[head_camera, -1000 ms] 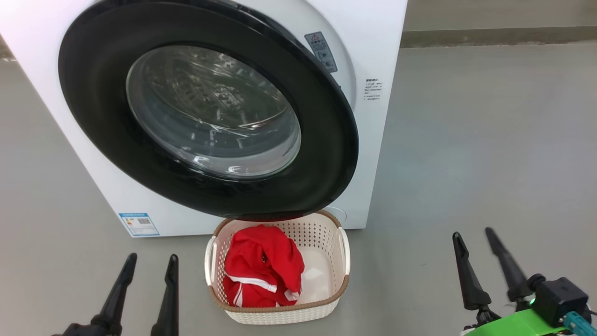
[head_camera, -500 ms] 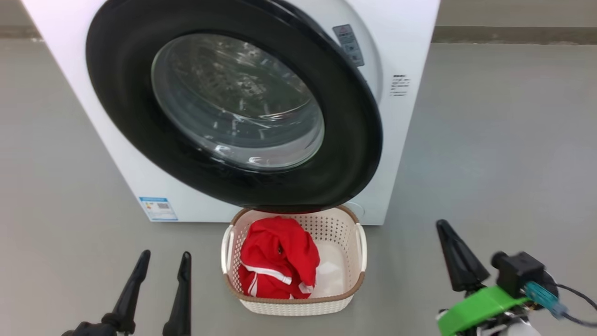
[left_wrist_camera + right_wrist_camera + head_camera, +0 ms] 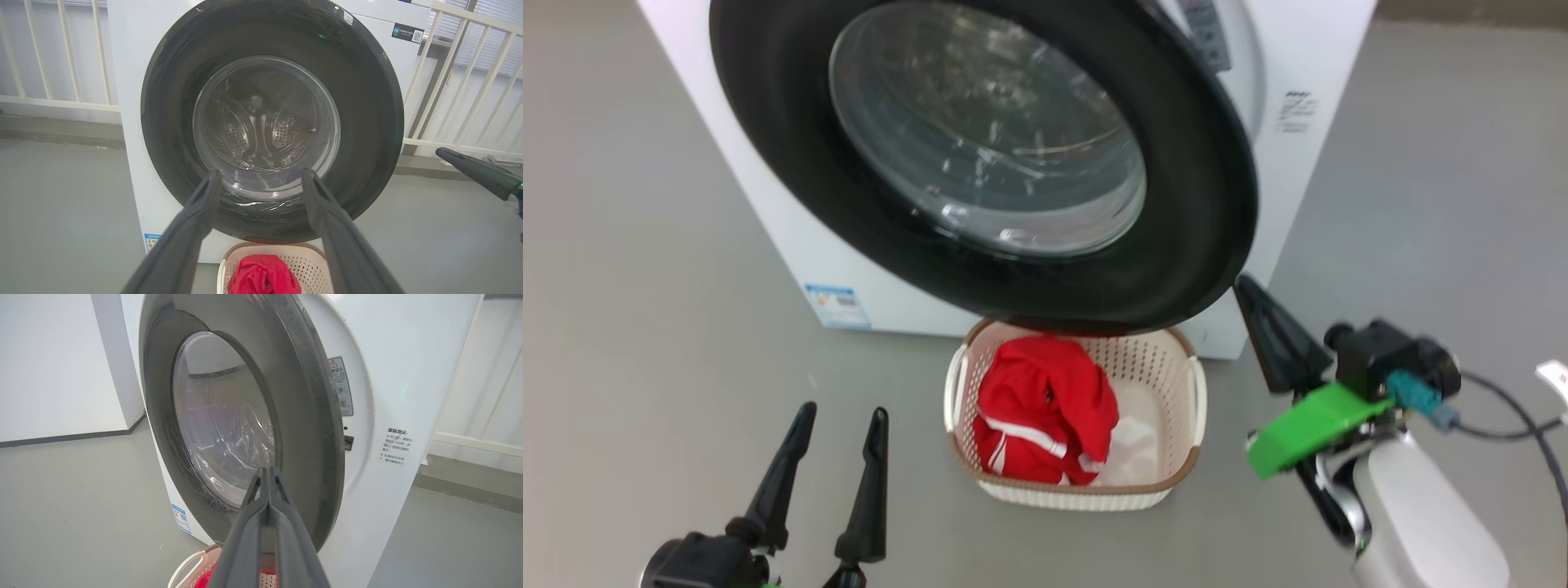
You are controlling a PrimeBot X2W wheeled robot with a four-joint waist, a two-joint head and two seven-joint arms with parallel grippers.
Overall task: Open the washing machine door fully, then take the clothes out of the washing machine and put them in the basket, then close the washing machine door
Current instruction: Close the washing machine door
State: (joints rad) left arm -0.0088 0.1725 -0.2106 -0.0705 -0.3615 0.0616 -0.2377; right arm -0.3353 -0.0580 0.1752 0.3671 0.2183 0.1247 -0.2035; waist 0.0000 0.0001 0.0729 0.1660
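— Where do our fingers stand?

— Our right gripper (image 3: 1250, 290) has its two fingers (image 3: 245, 539) pressed flat together with nothing between them. The tip sits just beside the lower right edge of the washing machine door (image 3: 784, 163); we cannot tell whether it touches the black rim. Our left gripper (image 3: 843, 410) is spread wide and empty, low at our left.

— And the door?

— It is ajar. From the right wrist we see a gap between its rim and the white front of the washing machine (image 3: 1307, 49), on the side with the warning label (image 3: 341, 386). Through the glass we see the steel drum (image 3: 261, 134).

— The clothes?

— The red clothes (image 3: 1045, 400) lie bunched in the left half of the basket (image 3: 1086, 498). It sits on the grey floor (image 3: 645, 327) under the door's lower rim, between our grippers.
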